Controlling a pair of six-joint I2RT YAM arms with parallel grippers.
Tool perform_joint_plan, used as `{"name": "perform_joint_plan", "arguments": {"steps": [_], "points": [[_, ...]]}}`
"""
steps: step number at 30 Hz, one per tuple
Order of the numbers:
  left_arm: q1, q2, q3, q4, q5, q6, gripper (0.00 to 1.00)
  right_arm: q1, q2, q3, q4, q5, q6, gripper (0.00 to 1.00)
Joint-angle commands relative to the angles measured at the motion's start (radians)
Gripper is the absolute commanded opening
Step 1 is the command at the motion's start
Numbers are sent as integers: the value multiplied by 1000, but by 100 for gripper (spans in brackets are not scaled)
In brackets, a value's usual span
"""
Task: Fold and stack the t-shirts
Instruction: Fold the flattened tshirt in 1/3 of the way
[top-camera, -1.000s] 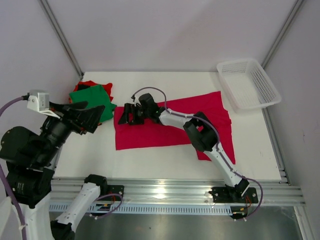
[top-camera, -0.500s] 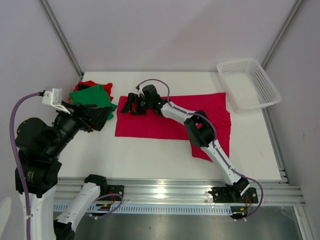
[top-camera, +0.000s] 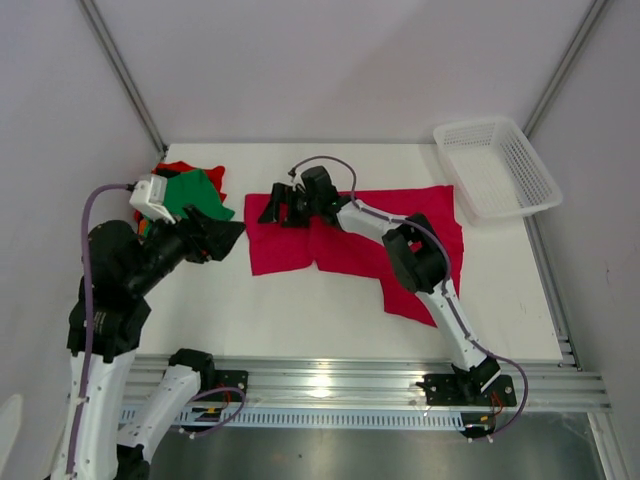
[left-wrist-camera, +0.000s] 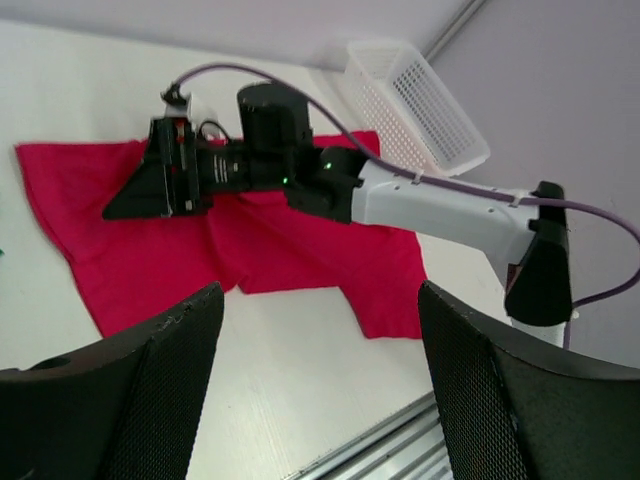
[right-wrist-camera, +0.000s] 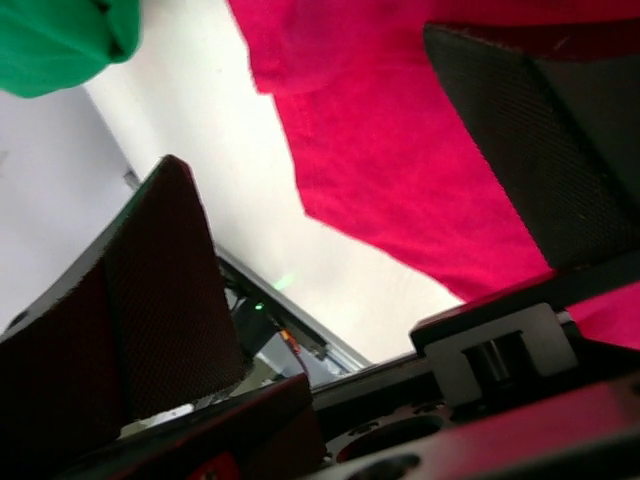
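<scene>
A crimson t-shirt (top-camera: 350, 250) lies rumpled and partly spread in the middle of the white table, also seen as the crimson cloth (left-wrist-camera: 270, 250) in the left wrist view. My right gripper (top-camera: 270, 209) hovers over its far left corner, jaws wide open and holding nothing. The right wrist view shows the crimson cloth (right-wrist-camera: 400, 170) below my right gripper (right-wrist-camera: 340, 230). My left gripper (top-camera: 218, 236) hangs raised just left of the shirt, open and empty; in its own view my left gripper (left-wrist-camera: 320, 370) frames the crimson shirt with my right arm over it. A pile of t-shirts with a green one (top-camera: 192, 192) on top sits at the far left.
A white mesh basket (top-camera: 497, 166) stands at the back right corner. The right arm (left-wrist-camera: 440, 205) stretches low across the crimson shirt. A metal rail (top-camera: 330, 380) runs along the table's near edge. Grey walls close the left and right sides.
The right gripper moved right and slightly back. The crimson shirt's left edge shifted right and its front bunched up. The left arm swung right toward the shirt.
</scene>
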Motion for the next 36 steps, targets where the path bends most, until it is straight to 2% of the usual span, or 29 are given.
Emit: {"name": "perform_joint_plan", "arguments": {"steps": [1,8,13,15,18,22,23,27,36], "points": [[0,-2,-92,91,70,-53,81,-6,-135,-13,25,-10,-37,100],[0,4,-111,121,83,-68,81,-14,-168,-53,-4,-16,-57,100],[0,31,-65,41,11,-7,81,-16,-223,-180,56,-7,-17,99],[0,109,-39,-81,-104,28,81,-16,-279,-223,76,4,-18,99],[0,236,-36,-180,-157,73,79,-29,-373,-288,24,68,-48,99],[0,376,-65,-175,-114,62,78,-85,-544,-442,10,183,-29,99],[0,407,-67,-174,-108,61,77,-100,-583,-523,25,218,-23,99],[-2,553,-44,-172,-95,67,74,-174,-764,-709,62,246,-2,99],[-19,881,100,-212,-120,79,70,-255,-1048,-865,-34,295,-28,99]]}}
